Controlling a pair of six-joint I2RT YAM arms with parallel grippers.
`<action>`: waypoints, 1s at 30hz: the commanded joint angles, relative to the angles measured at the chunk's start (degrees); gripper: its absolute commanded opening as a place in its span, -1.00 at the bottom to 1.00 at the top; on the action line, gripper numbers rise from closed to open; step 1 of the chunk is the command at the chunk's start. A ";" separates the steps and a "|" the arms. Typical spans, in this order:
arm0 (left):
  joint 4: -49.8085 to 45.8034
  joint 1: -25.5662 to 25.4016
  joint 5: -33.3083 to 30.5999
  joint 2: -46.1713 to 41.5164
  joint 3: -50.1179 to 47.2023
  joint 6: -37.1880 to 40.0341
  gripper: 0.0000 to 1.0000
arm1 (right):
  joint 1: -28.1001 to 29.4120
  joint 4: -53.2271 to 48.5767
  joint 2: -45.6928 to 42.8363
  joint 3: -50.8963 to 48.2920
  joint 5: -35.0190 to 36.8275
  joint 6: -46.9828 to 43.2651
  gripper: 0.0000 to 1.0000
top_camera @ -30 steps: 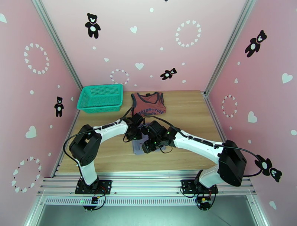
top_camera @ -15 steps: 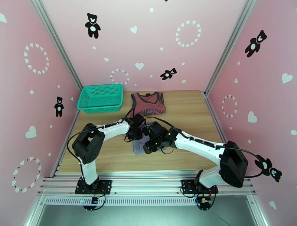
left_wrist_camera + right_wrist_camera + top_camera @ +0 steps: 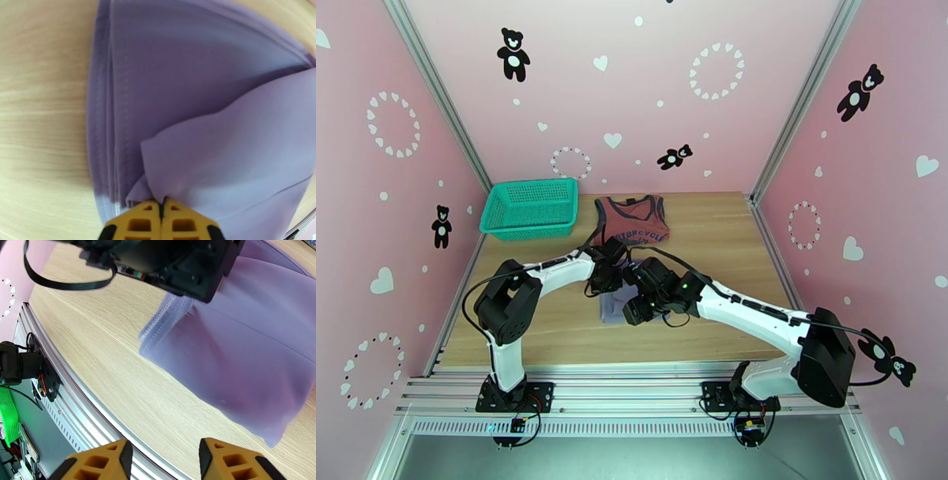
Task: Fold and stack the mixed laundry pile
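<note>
Lavender shirt (image 3: pixel 221 118), mid-surface (image 3: pixel 719 237): the left fingers (image 3: pixel 140 221) have just closed on a raised fold, so lifting can begin; right fingers (image 3: pixel 104 461) stand open nearby. Red tank top (image 3: pixel 633 222) lies farther back.

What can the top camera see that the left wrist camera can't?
Top view: the teal basket, the red tank top and the pink walls. Left wrist view: up close, the left gripper pinched shut on a fold of the shirt, with its stitched hems. Both: the shirt and the wooden table.
</note>
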 commanded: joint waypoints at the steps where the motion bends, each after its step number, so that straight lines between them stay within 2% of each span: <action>1: -2.74 -0.44 -1.59 -2.87 3.39 1.85 -1.00 | 0.09 -1.16 -1.72 -1.13 1.02 0.47 0.01; 7: -5.05 -0.42 -3.54 -4.24 6.30 3.76 -1.00 | 0.08 -0.90 -2.52 -1.57 1.73 0.74 0.01; 17: -9.53 0.40 -7.72 0.58 14.96 9.78 -1.00 | 0.00 -0.34 -3.62 -2.77 3.09 1.33 0.04; 22: -9.51 0.48 -7.33 2.07 14.29 9.84 -1.00 | -0.38 2.36 -3.33 -4.36 4.79 2.78 0.03; 25: -8.91 0.48 -7.65 2.22 11.83 8.99 -1.00 | -1.33 5.69 -3.37 -5.65 5.77 4.11 -0.03; 30: -8.55 0.54 -11.28 2.39 9.38 8.50 -1.00 | -3.48 11.28 -0.64 -5.71 6.48 4.98 -0.27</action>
